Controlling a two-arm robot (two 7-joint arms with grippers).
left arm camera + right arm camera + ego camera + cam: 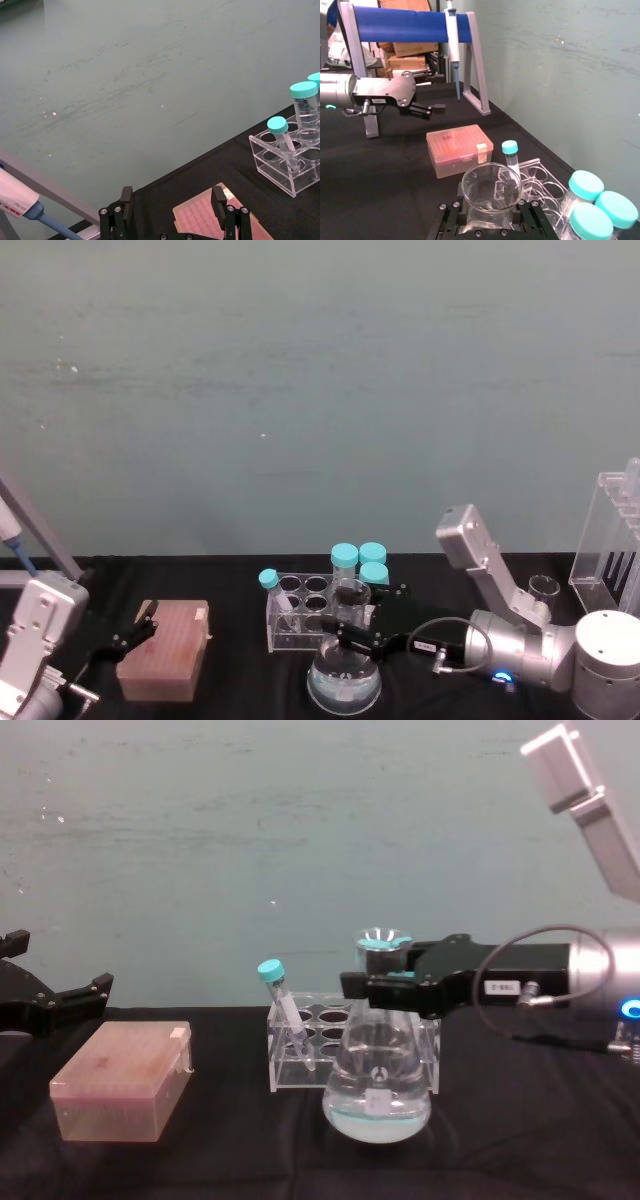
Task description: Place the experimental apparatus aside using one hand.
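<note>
The conical flask (343,685) of clear liquid stands near the front of the black table, just in front of a small clear tube rack (300,618). My right gripper (360,612) reaches in from the right and is shut on the flask's neck (378,1020); in the right wrist view the flask's mouth (480,197) sits between the fingers. The tall acrylic rack (610,540) stands at the far right, with the small glass beaker (543,588) just left of it. My left gripper (140,628) hangs open at the left, beside a pink box (165,652).
The small rack holds a slanted teal-capped tube (285,1005), with three wider teal-capped tubes to its right. A pipette stand with a blue bar (405,25) is at the far left. A green wall closes off the back edge.
</note>
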